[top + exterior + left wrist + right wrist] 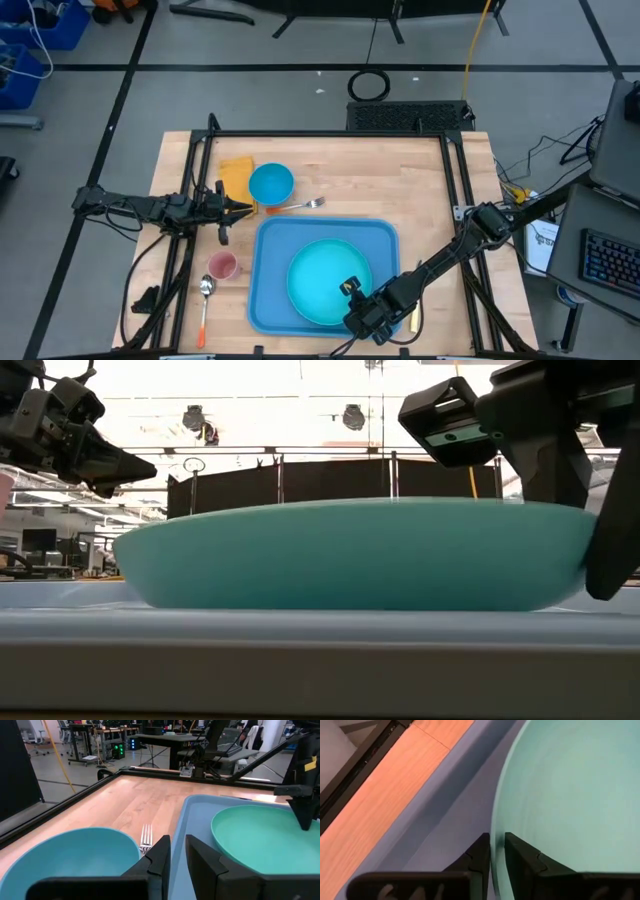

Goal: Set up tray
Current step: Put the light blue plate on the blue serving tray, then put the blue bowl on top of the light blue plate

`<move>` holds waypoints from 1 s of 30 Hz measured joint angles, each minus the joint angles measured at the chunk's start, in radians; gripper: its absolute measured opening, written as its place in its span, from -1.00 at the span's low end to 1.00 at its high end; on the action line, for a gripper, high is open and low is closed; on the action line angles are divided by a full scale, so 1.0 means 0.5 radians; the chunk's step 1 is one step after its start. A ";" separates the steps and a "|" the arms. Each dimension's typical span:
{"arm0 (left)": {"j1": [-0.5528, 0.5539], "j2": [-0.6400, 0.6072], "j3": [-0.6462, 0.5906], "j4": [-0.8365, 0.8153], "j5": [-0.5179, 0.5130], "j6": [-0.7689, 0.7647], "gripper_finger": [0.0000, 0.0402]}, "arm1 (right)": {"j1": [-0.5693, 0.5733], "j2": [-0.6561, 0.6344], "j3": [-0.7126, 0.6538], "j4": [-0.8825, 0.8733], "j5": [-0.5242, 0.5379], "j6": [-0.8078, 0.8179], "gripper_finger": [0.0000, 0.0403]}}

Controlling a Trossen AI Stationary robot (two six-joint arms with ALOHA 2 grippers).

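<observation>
The tray lies flat on the desk, near its 6 o'clock edge in the high view. A turquoise plate rests inside the tray.

The right gripper sits at the plate's 5 o'clock rim. In the right wrist view its fingers straddle the plate rim with a narrow gap; whether they pinch the rim or stand just clear cannot be told.

The left gripper hovers at 9 o'clock on the desk, beside the blue bowl. Its fingers stand slightly apart and hold nothing.

No legible writing or brand shows in any view.

Only the high view shows the yellow cloth at the bowl's 9 o'clock, the whole pink cup and the spoon at the tray's 9 o'clock. The fork lies at the tray's 12 o'clock; the left wrist view shows its tines. The low view shows the plate in profile, seated level on the tray floor.
</observation>
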 joint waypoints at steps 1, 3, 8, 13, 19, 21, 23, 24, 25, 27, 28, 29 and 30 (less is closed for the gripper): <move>-0.001 0.000 0.000 0.000 0.000 -0.001 -0.69 | 0.000 0.000 0.000 0.001 0.006 -0.001 -0.76; 0.000 0.000 0.000 0.000 0.000 -0.001 -0.69 | 0.000 0.000 0.000 0.004 0.021 -0.003 -0.76; 0.000 0.000 0.000 0.000 0.000 -0.001 -0.69 | -0.002 0.000 0.000 0.010 0.033 -0.004 -0.76; -0.001 0.000 0.000 0.000 0.000 -0.001 -0.69 | -0.002 0.000 0.000 0.016 0.038 -0.006 -0.73; 0.000 0.000 0.000 0.000 0.000 0.000 -0.69 | -0.002 -0.002 0.000 0.013 0.038 -0.004 -0.73; 0.000 0.000 0.000 0.000 0.000 -0.001 -0.69 | -0.002 -0.015 0.000 0.010 0.038 -0.019 -0.73; -0.001 -0.001 0.000 0.000 0.000 0.000 -0.69 | -0.002 -0.031 0.000 0.013 0.047 -0.027 -0.72; 0.000 0.000 0.000 0.001 0.000 -0.001 -0.69 | -0.002 -0.043 0.000 0.012 0.069 -0.029 -0.71; 0.000 -0.001 0.001 0.000 0.000 -0.001 -0.69 | -0.002 -0.054 0.000 0.011 0.088 -0.035 -0.71; -0.001 0.000 0.001 0.000 0.000 -0.001 -0.69 | -0.002 -0.078 0.001 0.014 0.103 -0.048 -0.71; 0.000 0.000 0.001 0.000 0.000 -0.001 -0.69 | -0.001 -0.090 0.001 0.010 0.130 -0.048 -0.71; 0.000 0.000 0.000 0.000 0.000 -0.001 -0.69 | -0.001 -0.096 0.001 0.006 0.148 -0.048 -0.71; -0.001 0.000 0.001 0.000 0.000 -0.001 -0.69 | -0.001 -0.103 0.002 0.005 0.147 -0.047 -0.71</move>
